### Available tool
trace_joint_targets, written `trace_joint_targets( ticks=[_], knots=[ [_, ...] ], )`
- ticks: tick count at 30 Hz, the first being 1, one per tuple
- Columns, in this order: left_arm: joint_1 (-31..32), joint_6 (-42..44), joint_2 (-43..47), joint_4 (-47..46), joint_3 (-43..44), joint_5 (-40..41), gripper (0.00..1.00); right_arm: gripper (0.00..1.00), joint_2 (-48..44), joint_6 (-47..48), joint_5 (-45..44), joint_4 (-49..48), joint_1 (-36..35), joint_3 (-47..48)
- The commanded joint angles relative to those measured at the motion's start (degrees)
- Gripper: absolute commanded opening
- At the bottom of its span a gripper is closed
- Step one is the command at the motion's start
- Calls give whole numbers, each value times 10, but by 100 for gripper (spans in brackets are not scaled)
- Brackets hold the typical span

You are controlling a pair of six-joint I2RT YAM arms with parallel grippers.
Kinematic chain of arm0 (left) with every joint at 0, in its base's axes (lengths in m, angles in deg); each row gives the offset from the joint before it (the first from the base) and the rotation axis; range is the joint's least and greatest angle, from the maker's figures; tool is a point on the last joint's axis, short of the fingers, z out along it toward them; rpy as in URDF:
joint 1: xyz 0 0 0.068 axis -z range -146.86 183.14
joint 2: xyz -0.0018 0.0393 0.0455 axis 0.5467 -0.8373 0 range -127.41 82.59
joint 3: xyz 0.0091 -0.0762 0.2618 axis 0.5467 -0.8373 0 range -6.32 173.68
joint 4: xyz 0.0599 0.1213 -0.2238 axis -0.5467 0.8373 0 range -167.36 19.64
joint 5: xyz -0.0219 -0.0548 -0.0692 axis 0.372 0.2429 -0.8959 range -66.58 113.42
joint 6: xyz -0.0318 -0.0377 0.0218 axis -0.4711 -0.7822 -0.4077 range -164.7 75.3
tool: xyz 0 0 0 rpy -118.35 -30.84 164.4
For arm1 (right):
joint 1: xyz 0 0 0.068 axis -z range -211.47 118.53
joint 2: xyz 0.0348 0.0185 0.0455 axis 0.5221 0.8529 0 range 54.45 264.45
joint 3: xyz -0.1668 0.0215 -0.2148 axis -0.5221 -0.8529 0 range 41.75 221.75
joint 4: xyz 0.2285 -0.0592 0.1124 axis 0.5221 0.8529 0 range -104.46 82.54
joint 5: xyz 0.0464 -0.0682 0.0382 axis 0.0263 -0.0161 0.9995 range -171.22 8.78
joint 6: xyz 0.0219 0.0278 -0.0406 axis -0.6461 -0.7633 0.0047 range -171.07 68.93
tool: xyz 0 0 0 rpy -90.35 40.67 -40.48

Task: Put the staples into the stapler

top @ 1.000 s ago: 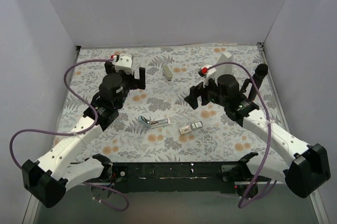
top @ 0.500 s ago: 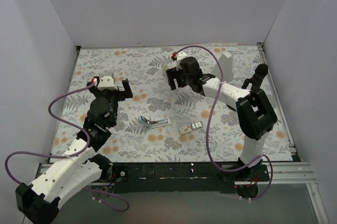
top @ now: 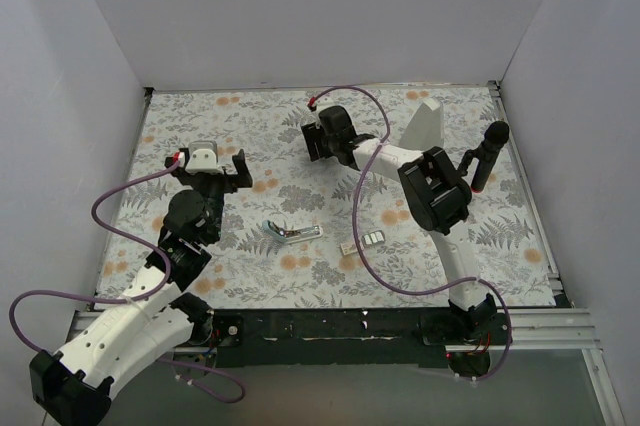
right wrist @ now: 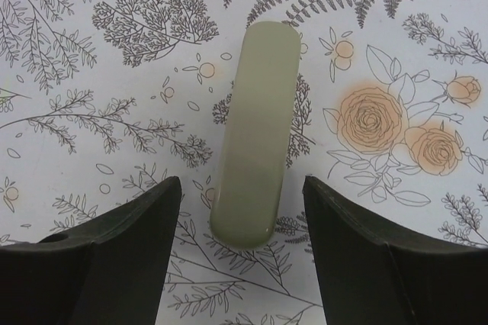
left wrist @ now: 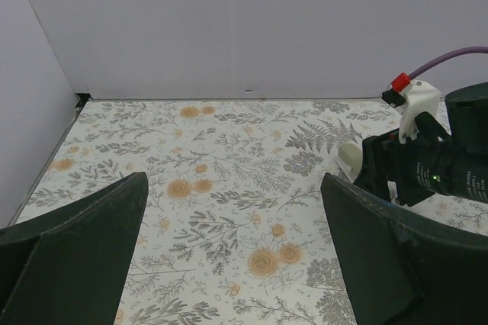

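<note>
The light blue stapler [top: 293, 233] lies open on the floral mat near the table's middle, its silver channel showing. The small cream box of staples [top: 362, 241] lies just to its right. My right gripper [top: 318, 143] is at the far middle, away from both. In the right wrist view it [right wrist: 240, 191] is open, fingers either side of the near end of a beige-olive stapler [right wrist: 255, 134] lying flat, not touching it. My left gripper [top: 228, 172] is open and empty at the left, above bare mat in its own view [left wrist: 232, 188].
A tall white wedge block [top: 425, 126] stands at the far right, with a black upright handle [top: 485, 154] beside it. White walls close the mat on three sides. The left wrist view shows the right gripper [left wrist: 427, 165] and the beige stapler's end [left wrist: 349, 161].
My right arm has swung from the right side to the far middle, over the beige stapler. My left gripper has drawn back nearer and to the left. Blue stapler and box have not moved.
</note>
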Motion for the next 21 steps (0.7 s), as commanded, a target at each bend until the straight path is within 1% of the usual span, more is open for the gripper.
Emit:
trace_joint_targets(
  ticks=[1,4,7,8,10,11,12,14,15,16,19,21],
  knots=[
    [-5,10,3,-14,-6,-16,98,72,22,3,-9,-39,-1,51],
    [-5,13,-1,-13,-5,-24,98,61,28,3,-11,-41,0,47],
    [-6,14,-3,-11,-6,-35,98,46,19,6,-12,-51,-1,31],
    [-6,15,-4,-10,-5,-40,98,33,12,10,-12,-52,-1,21],
    [-6,15,-4,-8,-3,-55,98,19,2,14,-14,-50,-1,9],
    [-7,16,-4,-3,-2,-63,98,9,-10,20,-14,-50,-1,-4],
    [-7,17,-3,-1,-3,-72,98,6,-18,23,-14,-50,-1,-14],
    [-7,41,1,-1,-12,-122,98,1,-49,29,-12,-51,-1,-32],
    [-7,50,1,-2,-16,-142,98,1,-60,41,-9,-53,0,-57],
    [-7,56,1,-1,-18,-181,98,1,-74,47,-3,-54,-1,-68],
    [-7,53,-5,3,-19,-228,98,1,-147,71,15,-55,0,-124],
    [-7,46,-13,4,-19,-241,98,1,-181,87,36,-49,0,-164]
  ],
)
